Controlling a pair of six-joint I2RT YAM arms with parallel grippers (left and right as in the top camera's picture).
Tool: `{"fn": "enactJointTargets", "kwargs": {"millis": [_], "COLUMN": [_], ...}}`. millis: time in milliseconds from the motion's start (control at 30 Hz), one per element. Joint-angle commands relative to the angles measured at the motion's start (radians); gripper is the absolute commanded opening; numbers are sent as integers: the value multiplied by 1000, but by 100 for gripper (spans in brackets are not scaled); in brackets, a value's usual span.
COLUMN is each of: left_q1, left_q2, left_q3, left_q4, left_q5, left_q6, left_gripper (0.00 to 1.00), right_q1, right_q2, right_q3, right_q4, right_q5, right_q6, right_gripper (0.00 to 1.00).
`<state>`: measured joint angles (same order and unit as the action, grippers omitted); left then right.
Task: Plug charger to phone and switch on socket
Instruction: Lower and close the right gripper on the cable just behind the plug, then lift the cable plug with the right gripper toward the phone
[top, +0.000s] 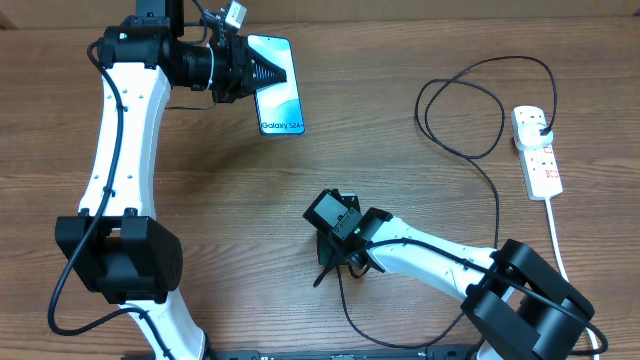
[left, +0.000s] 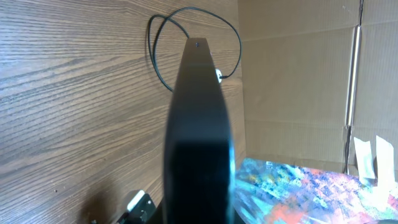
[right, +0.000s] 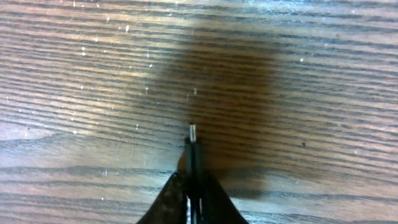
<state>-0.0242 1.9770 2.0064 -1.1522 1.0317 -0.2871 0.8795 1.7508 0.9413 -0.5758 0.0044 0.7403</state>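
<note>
only the overhead view takes in both arms. there the left pincer (top: 268, 72) is clamped on one long edge of the phone (top: 280, 90), and the lit screen reaches out past its fingertips. well apart from it, the right pincer (top: 338, 264) points down at the table (top: 230, 200). the charger (top: 497, 210) trails away behind this pincer, loops, and runs to the socket (top: 537, 152) far off to its side. the socket's end outlet holds the white plug (top: 541, 126), and a white cord (top: 556, 235) leaves the other end.

the right wrist view gives what the overhead cannot: this pincer's fingers are pressed together on the charger's connector, and the small metal tip (right: 192, 132) pokes out just ahead of them over bare wood grain. whether the tip touches the wood cannot be told.

in the left wrist view one dark, blurred finger (left: 198, 137) fills the middle, with the phone's screen, colourful here, just beside it. beyond the fingertip a loop of the charger's cable lies on the wood, next to a cardboard wall (left: 298, 81).
</note>
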Motion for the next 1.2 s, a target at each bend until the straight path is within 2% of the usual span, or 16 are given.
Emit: {"fn": "enactJointTargets", "kwargs": {"millis": [0,67,433,667,933,1167], "left_q1": [3,3,11,42,78,104], "left_q2": [-19,-19,-19,-19,-19,-19], "left_q3": [18,18,18,18,18,18], "left_q4": [0,0,2,2,4,29], "left_q5": [23,24,63,132,253,380], "left_q6": [18,18,19,19,41,56], "left_gripper": [4,4,4,4,4,4], "right_q1": [3,0,-78,-205,-315,-353], "right_q2": [49,49,48,45,45,45], "right_q3": [-30,-30,-29,-29,-29,-29], "right_q4": [-5,-5,0,81,350,620], "right_q5": [-13,-18,-167,-459,-923,-1187], "right_q6": [-1,-1,-9,-53,-89,-2], "right_gripper": [6,4,4,4,4,4]}}
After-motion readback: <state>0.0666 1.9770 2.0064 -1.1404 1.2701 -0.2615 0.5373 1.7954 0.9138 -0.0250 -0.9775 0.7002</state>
